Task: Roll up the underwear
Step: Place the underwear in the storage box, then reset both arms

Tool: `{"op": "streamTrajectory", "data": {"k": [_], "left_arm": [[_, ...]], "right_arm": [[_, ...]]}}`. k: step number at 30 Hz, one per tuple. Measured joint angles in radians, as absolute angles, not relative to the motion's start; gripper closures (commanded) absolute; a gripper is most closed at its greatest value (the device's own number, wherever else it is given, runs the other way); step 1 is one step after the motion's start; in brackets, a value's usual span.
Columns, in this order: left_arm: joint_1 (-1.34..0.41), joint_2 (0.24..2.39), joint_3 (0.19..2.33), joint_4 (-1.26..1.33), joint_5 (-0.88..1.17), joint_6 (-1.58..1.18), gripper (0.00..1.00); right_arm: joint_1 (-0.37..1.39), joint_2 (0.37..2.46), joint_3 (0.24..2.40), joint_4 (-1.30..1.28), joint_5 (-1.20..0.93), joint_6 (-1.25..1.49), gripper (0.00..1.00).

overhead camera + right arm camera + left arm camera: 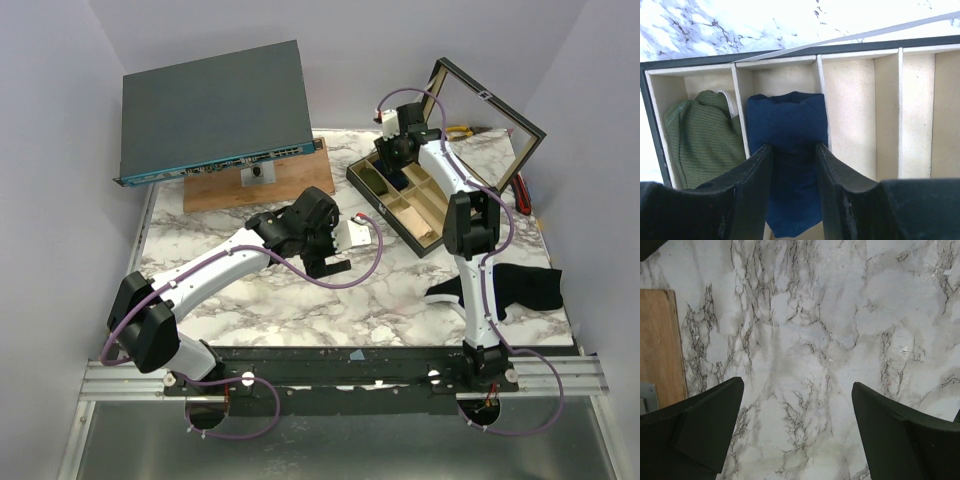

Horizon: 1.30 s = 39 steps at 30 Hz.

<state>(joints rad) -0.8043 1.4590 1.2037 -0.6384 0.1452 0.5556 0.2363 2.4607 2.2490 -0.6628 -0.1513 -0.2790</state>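
Underwear (pixel 787 125): rolled navy bundle in a box (pixel 860 47) compartment, just beside a green roll (pixel 700 130).
Right gripper (pixel 793 149): pinching the roll's middle.
Left gripper (pixel 796 385): wide apart, empty.
Handling: likely light, soft and prone to unrolling; hold across the middle.

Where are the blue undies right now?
In the right wrist view, the underwear sits in the box's second compartment from the left, held by the right gripper, beside a green rolled cloth.

Open marble table (pixel 805 330) under the left pincer (pixel 796 385); dividers (pixel 820 90) (and green roll (pixel 700 135)) crowd the right pincer (pixel 792 150).
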Motion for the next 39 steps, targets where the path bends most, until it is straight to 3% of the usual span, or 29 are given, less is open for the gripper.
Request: {"op": "streamTrajectory", "data": {"k": [12,23,32,39], "left_arm": [[-0.804,1.459,1.204,-0.638,0.14,0.556,0.01],[-0.791,1.455,1.204,-0.637,0.133,0.55,0.01],[-0.691,1.364,1.203,-0.593,0.13,0.477,0.01],[-0.566,1.289,1.191,-0.509,0.16,0.366,0.01]], "right_arm": [[0.236,2.436,2.215,-0.599,-0.162,-0.235,0.56],[0.239,2.247,2.057,-0.483,-0.162,-0.213,0.5],[0.241,1.982,1.787,-0.395,-0.109,-0.183,0.41],[0.234,1.788,1.65,-0.355,-0.074,-0.143,0.21]]}}
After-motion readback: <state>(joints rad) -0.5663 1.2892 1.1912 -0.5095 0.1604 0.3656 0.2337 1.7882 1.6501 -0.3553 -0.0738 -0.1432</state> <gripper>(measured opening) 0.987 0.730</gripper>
